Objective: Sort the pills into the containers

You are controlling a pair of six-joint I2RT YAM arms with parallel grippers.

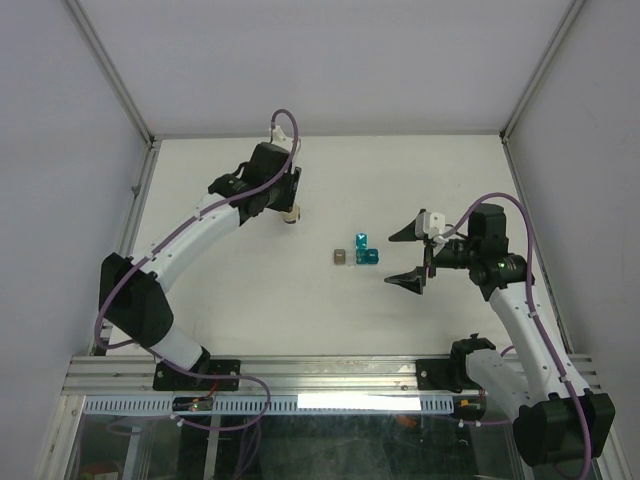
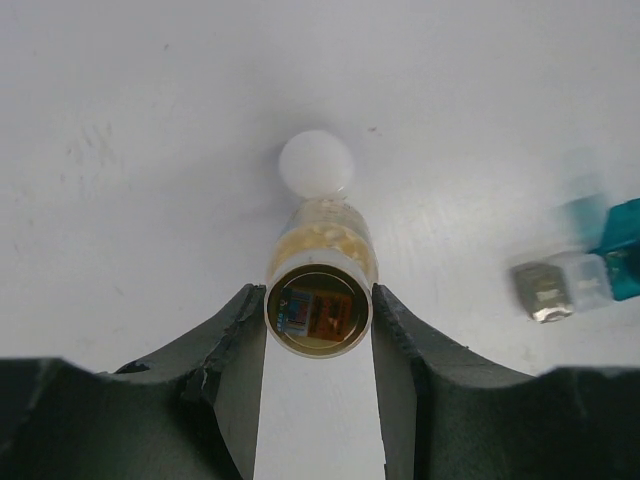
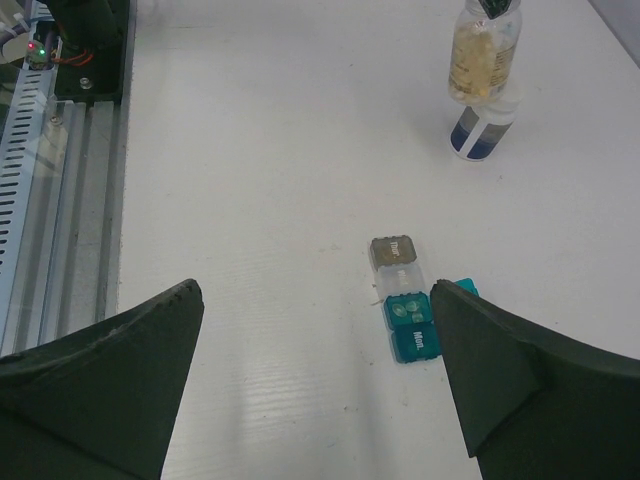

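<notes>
My left gripper (image 1: 289, 212) (image 2: 318, 300) is shut on a clear pill bottle (image 2: 320, 240) of yellowish pills and holds it by the cap, base end (image 2: 316, 164) toward the table. The bottle also shows in the right wrist view (image 3: 484, 50). The containers lie in a short row mid-table: a grey cube (image 1: 341, 257) (image 3: 393, 250) (image 2: 540, 290), a clear one (image 3: 403, 277) and a teal-blue oblong box (image 1: 366, 251) (image 3: 410, 325), shut, with a few pale pills inside. My right gripper (image 1: 398, 258) (image 3: 315, 290) is open and empty, just right of the row.
The metal rail (image 3: 50, 200) runs along the table's near edge. White walls enclose the table on the left, back and right. Another teal piece (image 3: 462, 288) shows partly behind my right finger.
</notes>
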